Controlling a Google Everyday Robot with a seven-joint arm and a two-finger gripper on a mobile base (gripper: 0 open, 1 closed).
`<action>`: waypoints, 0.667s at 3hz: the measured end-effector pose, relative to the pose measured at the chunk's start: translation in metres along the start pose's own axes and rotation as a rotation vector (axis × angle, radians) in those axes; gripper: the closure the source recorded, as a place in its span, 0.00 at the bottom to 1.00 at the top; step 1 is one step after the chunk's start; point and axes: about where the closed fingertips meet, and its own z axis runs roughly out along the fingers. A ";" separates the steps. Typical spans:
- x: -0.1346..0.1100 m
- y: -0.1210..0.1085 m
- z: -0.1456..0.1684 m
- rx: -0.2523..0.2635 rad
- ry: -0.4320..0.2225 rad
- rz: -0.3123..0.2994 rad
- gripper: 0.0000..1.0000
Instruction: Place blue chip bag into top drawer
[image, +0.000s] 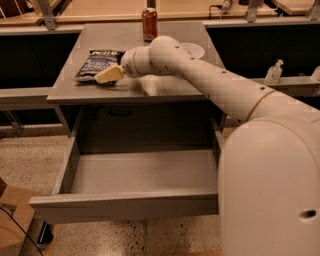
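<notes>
**Tool at the Bag's Edge, Drawer Open Below**

We see the tool (108, 75) low over the grey counter (165, 89), at the end of the arm (210, 82) that reaches in from the right of the view. It points leftward, and its tip sits at the near right corner of the blue chip bag (98, 64). We cannot tell whether it touches the bag or merely overlaps it from this angle. Whether the tool is spread, closed or clamped on the bag's edge we also cannot tell.

The bag lies flat on the counter, just ahead of the tool's tip and a little to its far side. Its long axis runs away from us, with the black top band at the far end, so the tool meets it from the side at a corner rather than across its middle. We judge that a sound grasp depends on moving slightly farther over the bag.

The red soda can (149, 23) stands well behind the tool, apart from the bag. The top drawer (125, 207) is pulled open below the tool and nearer to us, its grey floor bare. We judge that the carry must come toward us and then down.
</notes>
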 end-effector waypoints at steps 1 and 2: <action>-0.007 0.003 0.019 -0.009 -0.017 -0.004 0.41; -0.014 0.011 0.024 -0.017 -0.028 -0.016 0.64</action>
